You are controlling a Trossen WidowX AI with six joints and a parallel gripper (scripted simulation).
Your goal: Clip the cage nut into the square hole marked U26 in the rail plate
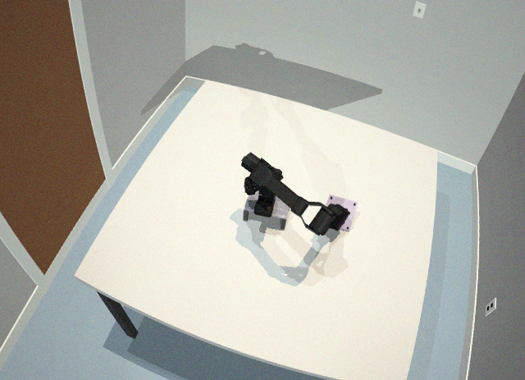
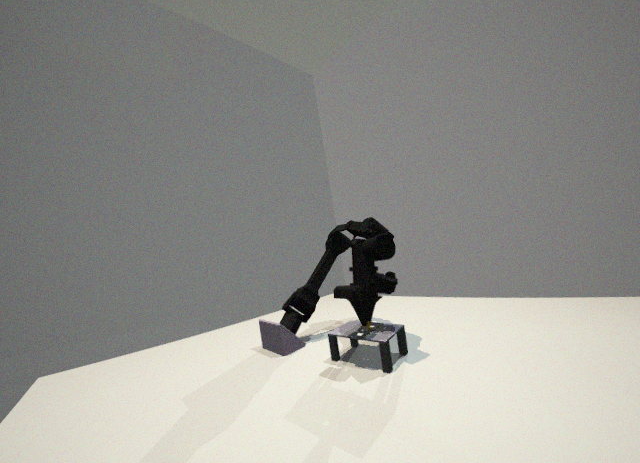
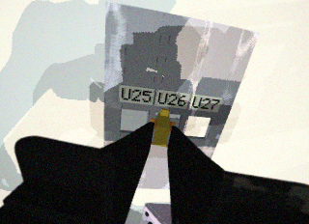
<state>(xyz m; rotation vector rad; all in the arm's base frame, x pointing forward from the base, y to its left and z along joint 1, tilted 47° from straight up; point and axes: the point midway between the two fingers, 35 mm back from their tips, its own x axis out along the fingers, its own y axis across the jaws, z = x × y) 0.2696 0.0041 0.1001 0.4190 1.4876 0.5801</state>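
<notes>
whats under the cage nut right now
Below the cage nut is the rail plate, with part of the U26 hole showing beside it. The nut covers the rest, so whether its wings are through is hidden.

Top cam: high, tilted down; ext: low, side-on; wrist: close, down; all share plate.
</notes>
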